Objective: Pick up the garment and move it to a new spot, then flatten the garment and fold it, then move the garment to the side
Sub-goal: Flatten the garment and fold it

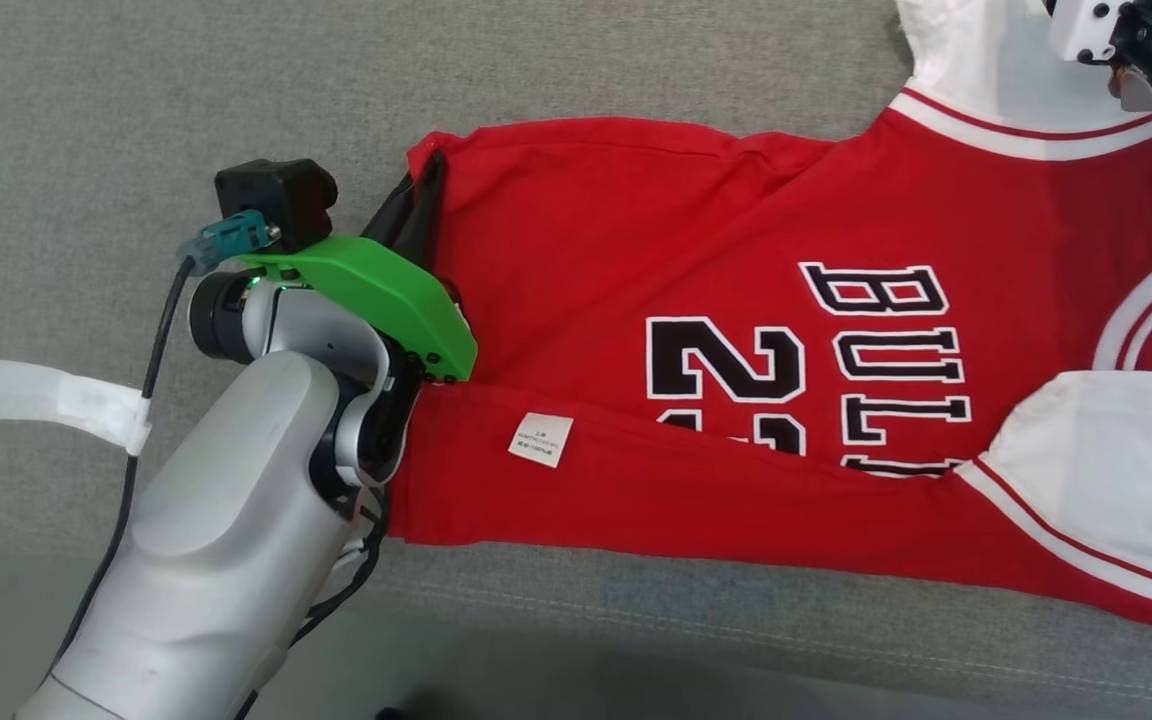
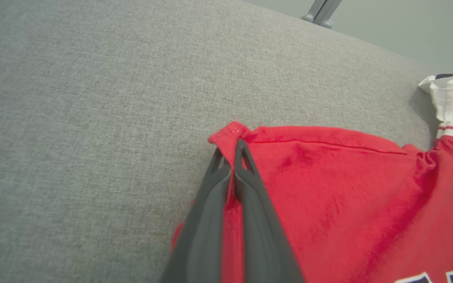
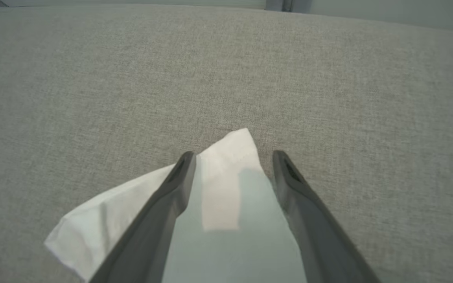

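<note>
Behind the left pincer (image 1: 429, 178), its pale forearm (image 1: 216, 560) comes up from the bottom edge of the head view. A black cable (image 1: 151, 350) runs beside it, with a strip of white tape (image 1: 46, 400) sticking out to the side. The pincer itself, in front of a green wrist cover (image 1: 376, 295), is pressed together on a corner of the red shirt (image 1: 636, 230). The left wrist view shows a fold of red cloth nipped between the two dark fingers (image 2: 258, 220), with the stitched corner of the hem poking out just past the tips. To this pincer's right the shirt lies spread on the grey cushion (image 1: 136, 100). Its near edge is folded over and carries a small white label (image 1: 541, 440), with black-and-white lettering (image 1: 886, 330) further along. To the pincer's left and ahead of it the cushion's grey weave stretches away. Well off to its right, at the shirt's white sleeve (image 3: 92, 232), the right pincer (image 3: 234, 157) stands with its jaws apart. One finger is on either side of the sleeve's pointed tip, which lies on the cushion between them; whether the fingers touch the cloth cannot be told.
</note>
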Robot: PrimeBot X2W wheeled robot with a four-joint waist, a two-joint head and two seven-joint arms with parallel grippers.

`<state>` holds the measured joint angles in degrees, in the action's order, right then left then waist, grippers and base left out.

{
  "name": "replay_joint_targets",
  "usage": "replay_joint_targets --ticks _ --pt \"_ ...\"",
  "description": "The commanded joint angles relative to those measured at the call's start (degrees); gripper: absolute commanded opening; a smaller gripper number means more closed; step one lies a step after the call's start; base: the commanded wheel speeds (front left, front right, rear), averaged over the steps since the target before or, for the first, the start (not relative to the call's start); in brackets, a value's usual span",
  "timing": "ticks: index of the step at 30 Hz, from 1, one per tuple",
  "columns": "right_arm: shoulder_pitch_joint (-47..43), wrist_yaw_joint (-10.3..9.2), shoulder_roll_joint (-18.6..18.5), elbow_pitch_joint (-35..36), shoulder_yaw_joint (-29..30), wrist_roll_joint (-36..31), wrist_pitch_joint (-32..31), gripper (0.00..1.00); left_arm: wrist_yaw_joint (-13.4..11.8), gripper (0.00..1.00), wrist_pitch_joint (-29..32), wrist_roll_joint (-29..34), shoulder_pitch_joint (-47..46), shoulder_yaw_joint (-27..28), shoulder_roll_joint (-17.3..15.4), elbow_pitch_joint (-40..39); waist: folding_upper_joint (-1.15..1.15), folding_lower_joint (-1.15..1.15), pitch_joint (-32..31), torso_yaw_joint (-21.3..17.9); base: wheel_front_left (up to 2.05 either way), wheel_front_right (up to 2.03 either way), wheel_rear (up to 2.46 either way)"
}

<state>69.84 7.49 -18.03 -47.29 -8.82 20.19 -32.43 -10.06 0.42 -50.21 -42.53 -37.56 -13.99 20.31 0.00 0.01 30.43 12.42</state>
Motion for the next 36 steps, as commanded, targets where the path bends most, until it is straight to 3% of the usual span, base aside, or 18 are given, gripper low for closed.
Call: replay_joint_targets --ticks 1,7,9,12,25,36 --pt "1.1 -0.01 -0.32 -1.14 -0.1 -0.83 0.4 1.0 0.45 0.0 -0.47 0.34 -1.34 -0.26 0.52 0.43 0.0 -0.01 2.16 2.56 0.0 0.0 0.0" --pt "3.0 -0.01 0.19 -7.18 -0.53 -3.35 0.34 0.99 1.47 0.0 -1.33 0.54 -2.63 -0.87 1.81 2.76 0.0 -0.01 2.1 3.14 0.0 0.0 0.0" --pt "3.23 -0.01 0.48 -8.05 -0.77 -3.49 0.49 0.42 1.57 0.0 -1.45 0.47 -2.73 -0.89 1.77 3.18 0.0 -0.01 1.81 2.96 0.0 0.0 0.0" --pt "3.25 -0.01 0.52 -8.69 -1.42 -3.63 1.45 0.0 1.78 0.0 -1.54 0.24 -2.81 -0.81 1.7 3.69 0.0 -0.01 1.39 2.68 0.0 0.0 0.0" --pt "1.49 -0.01 2.04 -9.77 -3.15 0.53 9.38 0.0 2.4 0.0 1.12 -2.36 -3.36 0.53 -0.22 7.41 0.0 -0.01 -3.23 -1.19 0.0 0.0 0.0" --pt "-6.37 -0.01 0.46 -3.16 -9.55 12.55 13.98 0.0 2.8 0.0 3.56 -3.78 -1.95 1.42 -3.24 9.82 0.0 -0.01 -10.15 -5.51 0.0 0.0 0.0"
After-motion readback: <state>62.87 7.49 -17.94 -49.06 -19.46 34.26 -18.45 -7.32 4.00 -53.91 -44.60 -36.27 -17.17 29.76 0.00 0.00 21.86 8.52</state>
